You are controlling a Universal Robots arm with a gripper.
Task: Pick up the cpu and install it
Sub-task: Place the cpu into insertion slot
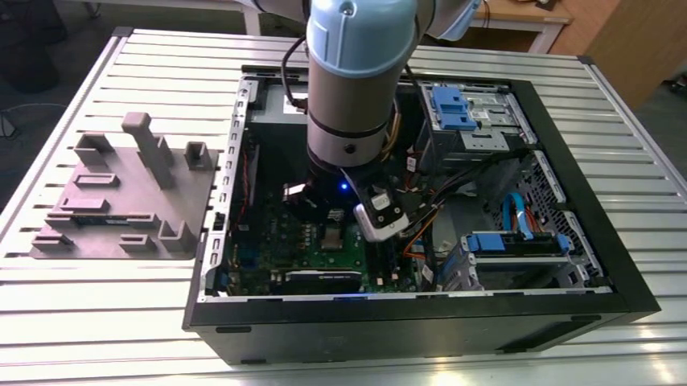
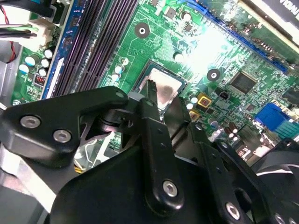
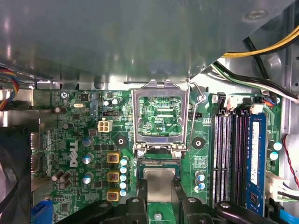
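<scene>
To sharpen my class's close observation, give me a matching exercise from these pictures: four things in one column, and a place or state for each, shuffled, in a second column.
1. cpu
2. socket frame
3. memory slots
4. grey fixture block

A. on the table, outside the computer case
B. flipped open
C. held in the gripper
D. long, side by side

Pairs: 1-C; 2-B; 3-D; 4-A
</scene>
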